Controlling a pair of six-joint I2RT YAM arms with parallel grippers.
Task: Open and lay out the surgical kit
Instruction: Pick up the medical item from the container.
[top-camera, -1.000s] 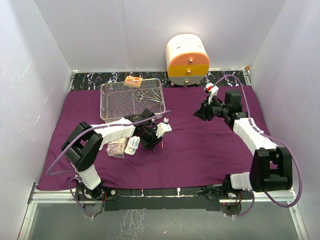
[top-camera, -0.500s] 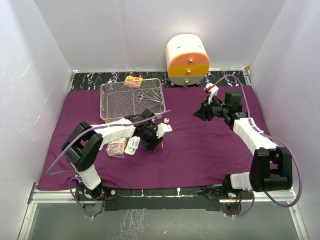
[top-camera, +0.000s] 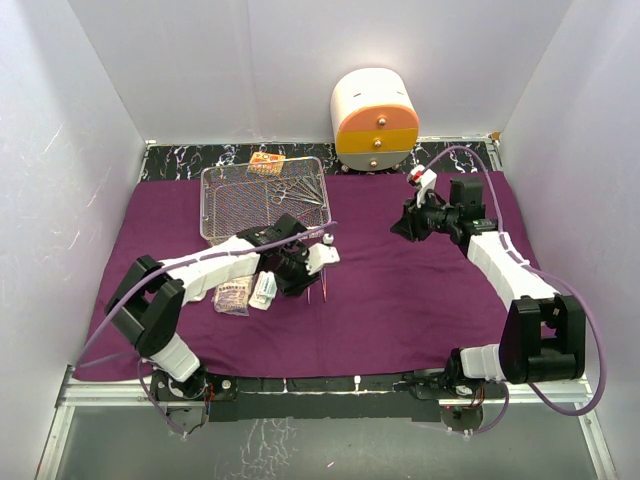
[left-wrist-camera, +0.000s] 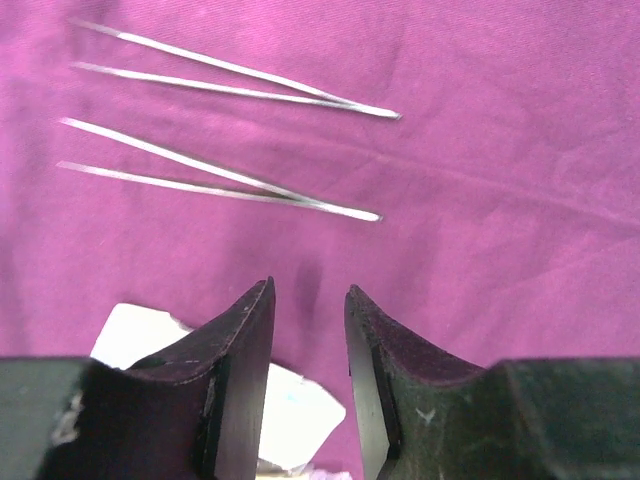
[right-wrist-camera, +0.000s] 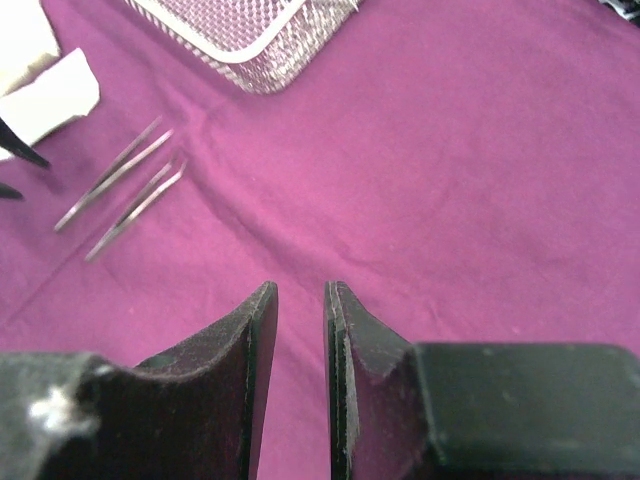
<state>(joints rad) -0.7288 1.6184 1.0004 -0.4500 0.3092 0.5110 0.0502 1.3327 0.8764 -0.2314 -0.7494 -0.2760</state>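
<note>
A large purple cloth (top-camera: 400, 300) covers the table. On it at the back left stands the wire-mesh tray (top-camera: 240, 205), holding ring-handled forceps (top-camera: 300, 190) and an orange packet (top-camera: 265, 163). Two tweezers (left-wrist-camera: 230, 85) (left-wrist-camera: 220, 175) lie side by side on the cloth just ahead of my left gripper (left-wrist-camera: 308, 295), which is open and empty. A white packet (left-wrist-camera: 290, 410) lies under its fingers. Two packets (top-camera: 233, 294) (top-camera: 265, 290) lie left of that gripper (top-camera: 300, 268). My right gripper (right-wrist-camera: 300, 290) hovers over bare cloth at the right, slightly open and empty, with the tweezers (right-wrist-camera: 115, 175) and tray corner (right-wrist-camera: 260, 35) ahead.
A rounded white-and-orange drawer cabinet (top-camera: 375, 120) stands at the back behind the cloth. A black marbled strip (top-camera: 190, 160) runs along the back edge. White walls close in the left, right and back sides.
My left gripper has widened a little and drawn back from the tweezers, and its elbow has swung down to the left. The right gripper has barely shifted.
</note>
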